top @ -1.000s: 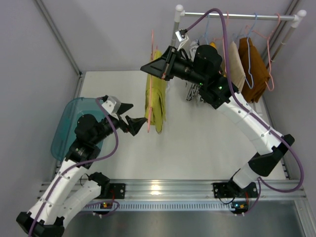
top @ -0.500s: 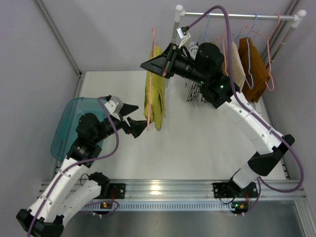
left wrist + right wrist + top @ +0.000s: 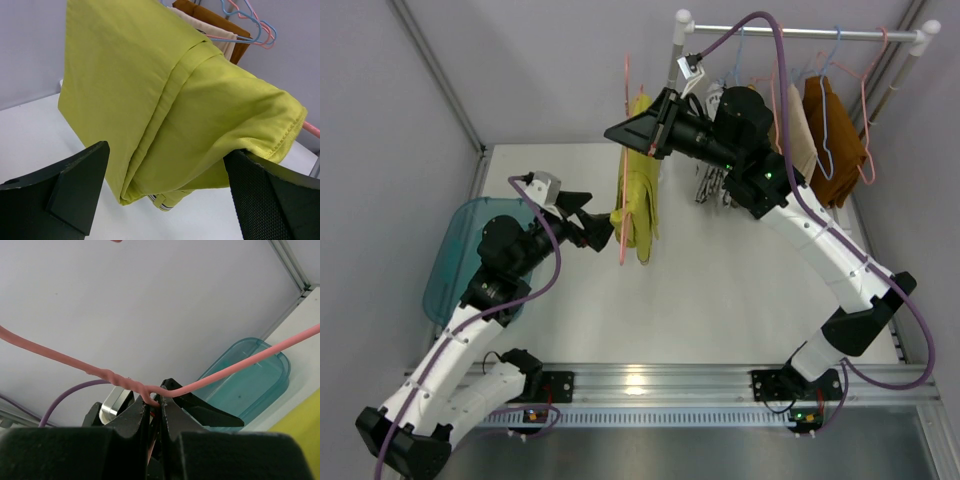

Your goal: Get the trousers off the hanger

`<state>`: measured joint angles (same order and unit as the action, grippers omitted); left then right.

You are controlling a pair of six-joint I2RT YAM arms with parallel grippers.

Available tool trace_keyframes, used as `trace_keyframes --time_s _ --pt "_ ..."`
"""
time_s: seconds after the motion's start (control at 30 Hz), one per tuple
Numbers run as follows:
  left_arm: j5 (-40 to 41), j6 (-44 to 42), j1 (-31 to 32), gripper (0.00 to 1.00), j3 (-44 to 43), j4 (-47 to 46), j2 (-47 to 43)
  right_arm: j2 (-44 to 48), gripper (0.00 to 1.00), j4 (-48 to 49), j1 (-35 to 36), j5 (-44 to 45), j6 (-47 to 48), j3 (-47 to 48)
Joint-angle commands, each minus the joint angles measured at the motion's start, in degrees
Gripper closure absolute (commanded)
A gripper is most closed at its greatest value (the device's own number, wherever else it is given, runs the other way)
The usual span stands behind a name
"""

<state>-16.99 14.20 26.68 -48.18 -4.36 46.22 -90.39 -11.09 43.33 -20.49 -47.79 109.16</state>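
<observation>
Two claws attend one garment. The right claw (image 3: 156, 406), shut tight on the twisted neck of the pink hanger (image 3: 75, 362), holds it in the air to the left of the rail (image 3: 800, 33), clear of the rail's end post. The trousers (image 3: 638, 200) hang folded over the hanger, likewise left of the rail, above the white surface (image 3: 740, 280). The left claw (image 3: 167, 152), wide open, is at the left side of the trousers. The fabric rests against one finger (image 3: 270, 195); whether the other touches cannot be told. A beige garment (image 3: 798, 125), a brown garment (image 3: 835, 130) and blue hangers (image 3: 823, 110) hang from the rail. A teal bin (image 3: 445, 260) lies far left of the rail.
</observation>
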Motion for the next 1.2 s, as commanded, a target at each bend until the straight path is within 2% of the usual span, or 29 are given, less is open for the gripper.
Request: trace_keyframes --time_s 0.0,0.5,0.63,0.83,1.17 --pt "3.1 1.0 0.1 0.01 -2.3 -5.9 0.5 4.1 1.00 10.6 0.3 -1.7 1.1 1.8" --pt "-13.8 -6.3 0.2 0.01 -1.8 -12.5 3.3 4.2 1.00 14.4 2.2 -6.8 1.2 -0.7" --pt "-11.0 -7.0 0.3 0.01 -2.2 -7.1 2.1 4.1 1.00 12.6 2.2 -4.2 2.3 0.2" --pt "-0.1 -7.2 0.3 0.01 0.0 1.7 -6.3 4.3 1.00 7.2 2.0 2.9 3.1 1.2" --pt "-6.2 -9.2 0.3 0.01 0.3 12.9 -12.8 2.1 1.00 2.8 2.3 9.5 0.5 4.3"
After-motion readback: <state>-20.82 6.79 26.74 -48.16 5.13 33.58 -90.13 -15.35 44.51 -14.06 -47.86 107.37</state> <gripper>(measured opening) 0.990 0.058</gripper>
